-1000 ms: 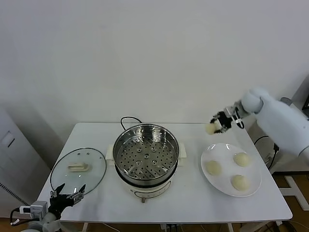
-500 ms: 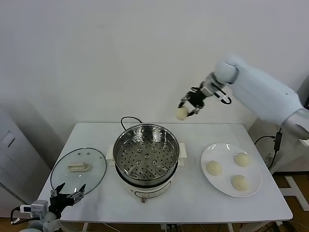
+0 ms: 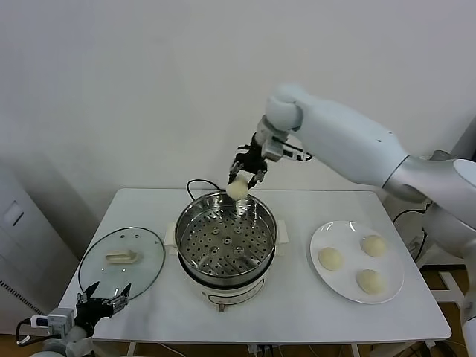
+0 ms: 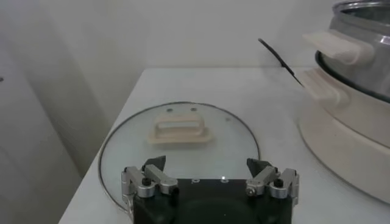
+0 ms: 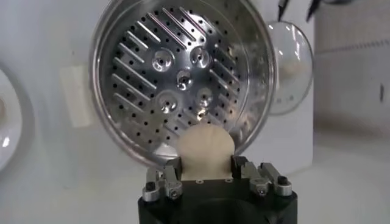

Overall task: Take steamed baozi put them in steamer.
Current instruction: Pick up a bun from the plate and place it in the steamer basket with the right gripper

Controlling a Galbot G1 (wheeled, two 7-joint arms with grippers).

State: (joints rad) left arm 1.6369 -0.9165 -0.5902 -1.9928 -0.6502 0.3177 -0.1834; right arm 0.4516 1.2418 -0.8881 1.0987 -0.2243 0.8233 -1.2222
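My right gripper is shut on one cream-white baozi, held in the air above the far rim of the steamer. In the right wrist view the held bun sits between the fingers with the steamer's bare perforated tray below it. Three more baozi lie on the white plate to the right. My left gripper hangs open, low at the table's front left corner, near the glass lid.
The glass lid with its cream handle lies flat on the white table left of the steamer. A black cord runs behind the pot. A grey cabinet stands off the table's left side.
My right arm has swung left across the table with the bun in its grip, from above the plate to above the steamer's far rim. The left arm has not moved.
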